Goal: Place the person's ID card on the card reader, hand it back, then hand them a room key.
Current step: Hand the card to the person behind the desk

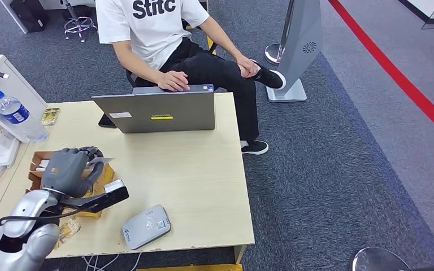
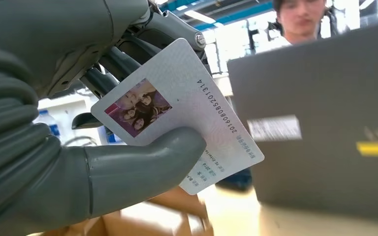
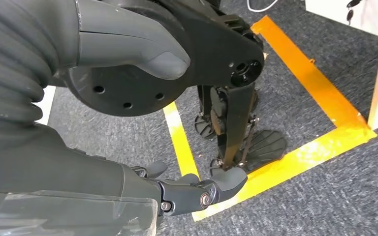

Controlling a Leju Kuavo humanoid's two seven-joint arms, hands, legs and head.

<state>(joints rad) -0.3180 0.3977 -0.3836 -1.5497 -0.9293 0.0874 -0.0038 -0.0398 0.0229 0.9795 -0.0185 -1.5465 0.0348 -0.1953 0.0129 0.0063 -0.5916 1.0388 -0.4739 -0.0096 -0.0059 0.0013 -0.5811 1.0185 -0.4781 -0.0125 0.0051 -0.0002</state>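
My left hand (image 1: pixel 69 169) is raised over the table's left side and pinches a white ID card (image 2: pixel 187 113) between thumb and fingers. The card bears a small photo and a long printed number. From the head view, only the card's thin edge (image 1: pixel 100 162) is visible beside the hand. The grey card reader (image 1: pixel 146 226) lies flat near the table's front edge, to the right of and nearer than the hand. The person (image 1: pixel 158 34) sits behind the table, one hand on the laptop. My right hand (image 3: pixel 78 167) hangs down over the floor, fingers apart and holding nothing.
A grey laptop (image 1: pixel 158 110) stands open at the back of the wooden table (image 1: pixel 203 180), its lid towards me. A cardboard box (image 1: pixel 37 166) sits under my left hand. A water bottle (image 1: pixel 11 110) and a power strip (image 1: pixel 4 149) are at the far left.
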